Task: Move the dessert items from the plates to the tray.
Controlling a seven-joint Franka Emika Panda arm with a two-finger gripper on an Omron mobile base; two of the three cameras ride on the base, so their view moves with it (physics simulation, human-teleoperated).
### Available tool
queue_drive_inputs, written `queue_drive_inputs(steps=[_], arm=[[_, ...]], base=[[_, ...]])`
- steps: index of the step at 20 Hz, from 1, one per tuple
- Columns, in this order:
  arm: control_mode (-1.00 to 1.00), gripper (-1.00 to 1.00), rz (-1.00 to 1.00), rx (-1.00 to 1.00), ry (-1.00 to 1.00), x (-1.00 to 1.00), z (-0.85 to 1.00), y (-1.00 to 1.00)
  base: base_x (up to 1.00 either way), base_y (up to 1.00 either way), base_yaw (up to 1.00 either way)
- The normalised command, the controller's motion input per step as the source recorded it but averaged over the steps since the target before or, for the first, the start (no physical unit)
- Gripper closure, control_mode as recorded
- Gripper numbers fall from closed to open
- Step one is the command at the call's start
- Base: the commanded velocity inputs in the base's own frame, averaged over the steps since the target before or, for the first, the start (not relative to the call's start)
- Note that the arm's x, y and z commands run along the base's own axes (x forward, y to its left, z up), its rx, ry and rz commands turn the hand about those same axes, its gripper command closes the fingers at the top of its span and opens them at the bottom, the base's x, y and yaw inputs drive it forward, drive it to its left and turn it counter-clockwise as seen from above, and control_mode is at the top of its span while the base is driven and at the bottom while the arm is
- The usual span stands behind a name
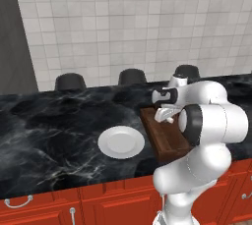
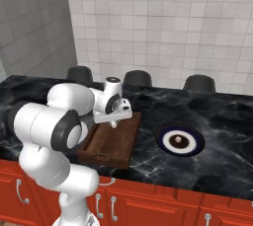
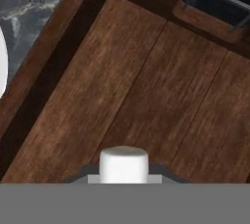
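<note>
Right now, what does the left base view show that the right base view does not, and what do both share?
Left base view alone: the plain white plate, lying empty on the dark marble counter to the left of the tray.

Right base view alone: the navy-rimmed plate, on the counter to the right of the tray, with a dark centre; whether anything small lies on it I cannot tell.

Both views: the brown wooden tray, the white arm with its hand held over the tray, the red cabinet fronts below, and the tiled wall behind.
</note>
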Motion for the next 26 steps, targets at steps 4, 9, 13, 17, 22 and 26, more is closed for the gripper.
queue_drive_inputs(steps=[4, 9, 13, 17, 22, 26], arm=[[-1.0, 1.0, 0.0, 0.0, 0.0, 0.19, -0.22, -0.11], [-1.0, 1.0, 0.0, 0.0, 0.0, 0.21, -0.32, 0.0], [-1.0, 1.0, 0.0, 0.0, 0.0, 0.24, -0.28, 0.0], [-1.0, 1.0, 0.0, 0.0, 0.0, 0.24, -0.25, 0.0], [-1.0, -1.0, 0.0, 0.0, 0.0, 0.16, -0.19, 0.0], [-1.0, -1.0, 0.0, 0.0, 0.0, 0.01, -0.02, 0.0]], base=[[0.0, 0.0, 0.0], [0.0, 0.0, 0.0], [0.0, 0.0, 0.0], [0.0, 0.0, 0.0], [0.0, 0.0, 0.0], [0.0, 0.0, 0.0]])
